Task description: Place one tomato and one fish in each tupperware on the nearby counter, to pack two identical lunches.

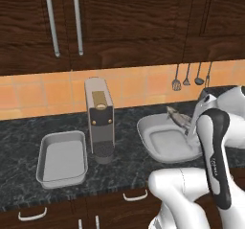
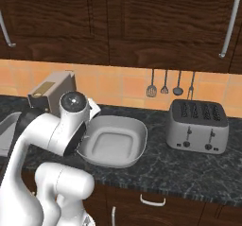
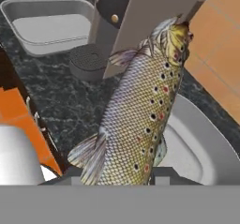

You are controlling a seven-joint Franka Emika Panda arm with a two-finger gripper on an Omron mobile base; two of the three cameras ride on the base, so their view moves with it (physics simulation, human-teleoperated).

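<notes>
Pincer [image 3: 119, 178] clamped on fish [image 3: 140, 110], above whiter tupperware [image 3: 206, 138], beside coffee machine [image 3: 140, 17]

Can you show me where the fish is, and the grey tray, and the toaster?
fish [image 3: 140, 110]: hand view, its spotted middle.
grey tray [image 1: 62, 158]: left base view, its bare floor.
toaster [image 2: 197, 126]: right base view, its front face.

A white rounded tupperware [image 2: 116, 142] sits on the speckled surface [image 2: 189, 168] – a steel toaster [image 2: 198, 126] stands to its right, the arm [image 2: 49, 130] at its left rim.
</notes>
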